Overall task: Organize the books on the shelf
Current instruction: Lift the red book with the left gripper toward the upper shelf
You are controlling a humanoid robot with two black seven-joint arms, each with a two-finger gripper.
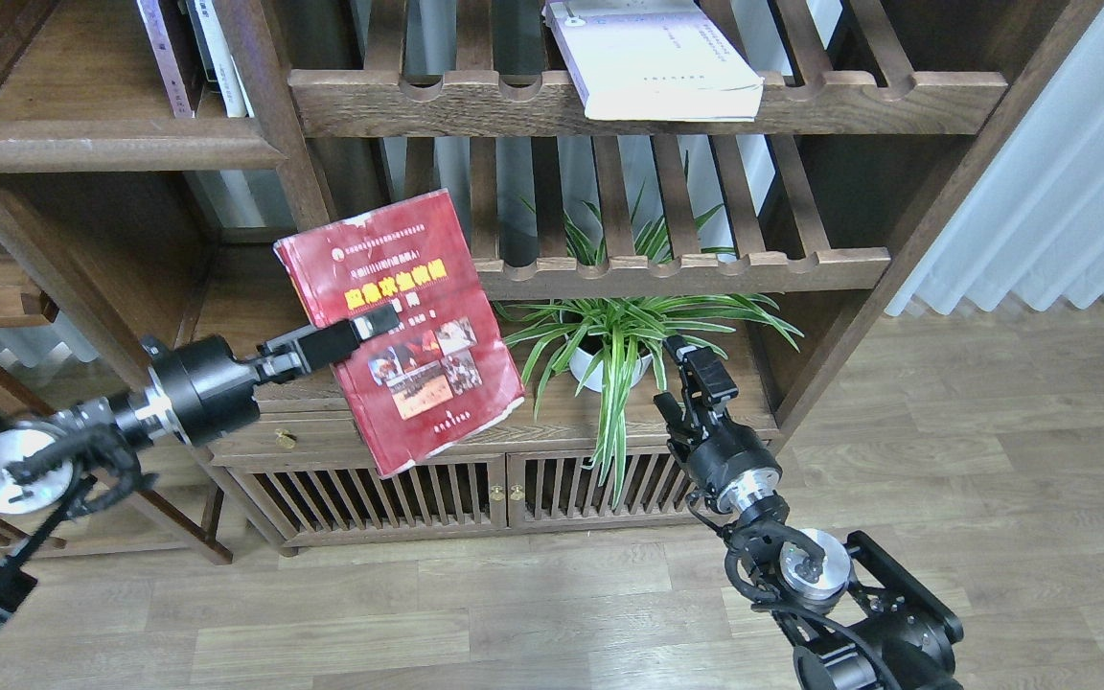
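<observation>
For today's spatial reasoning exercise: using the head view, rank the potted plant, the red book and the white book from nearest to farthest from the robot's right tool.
1. The potted plant, just left of the right tool, on the low cabinet top.
2. The red book, farther left, held by the left tool.
3. The white book, high above on the top slatted rack.

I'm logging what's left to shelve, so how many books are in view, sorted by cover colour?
Red, held in the left gripper: 1, the red book
White or pale lavender, lying flat on the upper slatted rack: 1, the white book
Upright on the top-left shelf, spines only: at least 2, the upright books
Total: at least 4
</observation>
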